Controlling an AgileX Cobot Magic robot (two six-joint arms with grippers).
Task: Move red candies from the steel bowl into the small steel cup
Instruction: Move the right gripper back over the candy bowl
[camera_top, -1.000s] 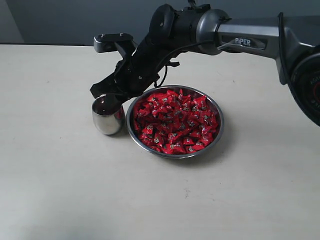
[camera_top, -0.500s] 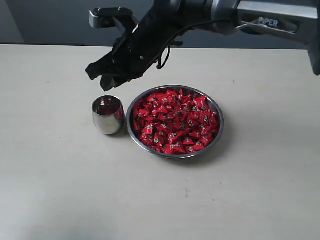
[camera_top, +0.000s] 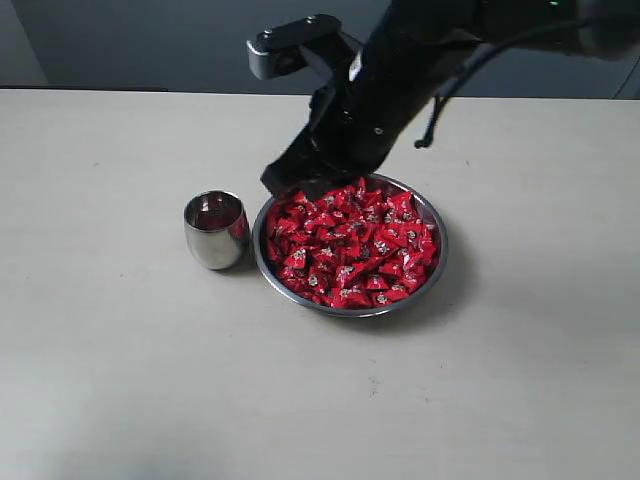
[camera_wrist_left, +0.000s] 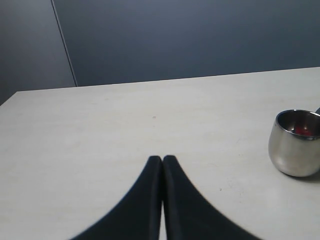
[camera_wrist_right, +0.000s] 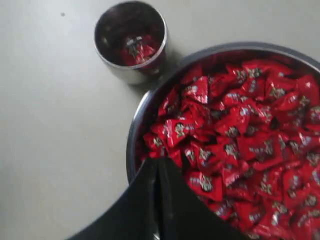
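Steel bowl (camera_top: 436, 262): wide, shallow, round, polished, thin rim. Stands on matte pale table (camera_top: 120, 380).

Red candies (camera_top: 350, 245): heaped in bowl close to rim level. Shiny crinkled wrappers with small silver-white marks. At least one more lies inside cup.

Small steel cup (camera_top: 215, 238): rounded, mirror-bright, handleless, upright, just beside bowl. Contact with bowl cannot be told.

Right gripper (camera_wrist_right: 157, 162): black tapered fingers pressed together, nothing pinched. Tip above bowl edge on cup side.

Left gripper (camera_wrist_left: 162, 159): black curved fingers pressed together, nothing between them, above table, cup nearby.
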